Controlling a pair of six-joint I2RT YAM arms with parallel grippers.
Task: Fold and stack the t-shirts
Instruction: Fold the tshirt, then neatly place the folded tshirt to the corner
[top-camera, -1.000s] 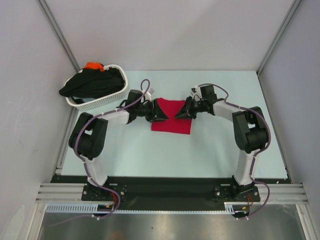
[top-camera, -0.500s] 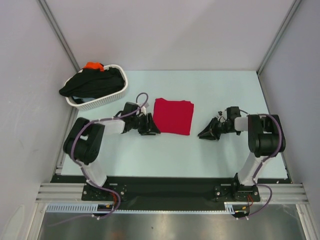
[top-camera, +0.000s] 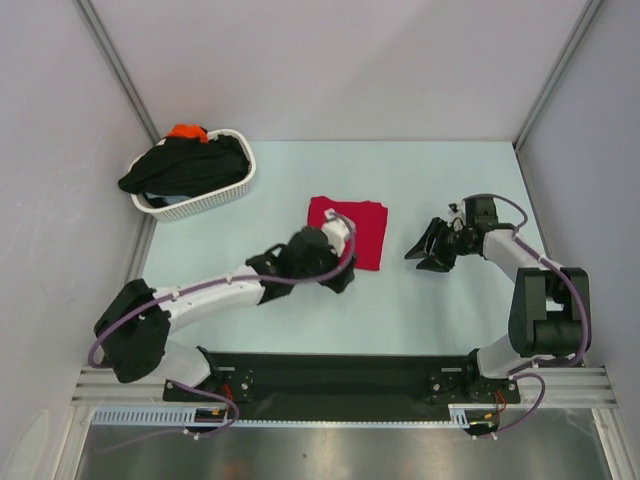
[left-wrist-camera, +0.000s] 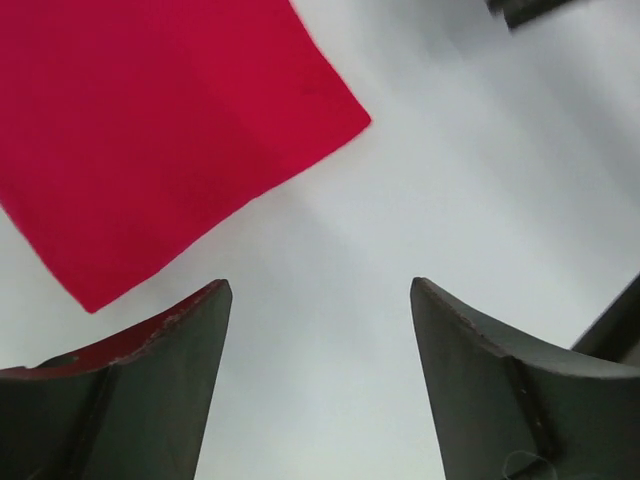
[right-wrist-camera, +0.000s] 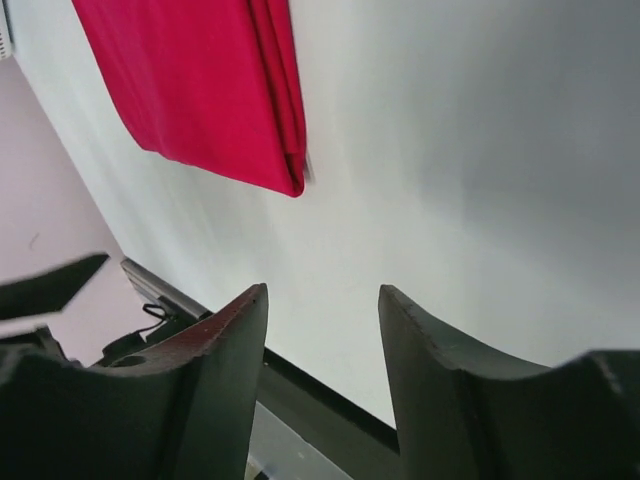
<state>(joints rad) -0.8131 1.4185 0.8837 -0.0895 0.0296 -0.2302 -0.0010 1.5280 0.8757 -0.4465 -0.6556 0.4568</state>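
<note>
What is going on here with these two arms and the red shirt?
Two robot arms are working on folding shirts. The red shirt lies folded flat on the table, held by neither. The left gripper is open just by its near corner, and the right gripper is open off to its right, apart from it. In the basket lie black cloth and orange cloth.

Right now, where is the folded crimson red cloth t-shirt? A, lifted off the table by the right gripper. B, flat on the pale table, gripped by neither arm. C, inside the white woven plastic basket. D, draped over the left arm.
B: the folded crimson red cloth t-shirt lies flat on the pale table, and the wrist views show the left gripper and right gripper open and empty.
</note>
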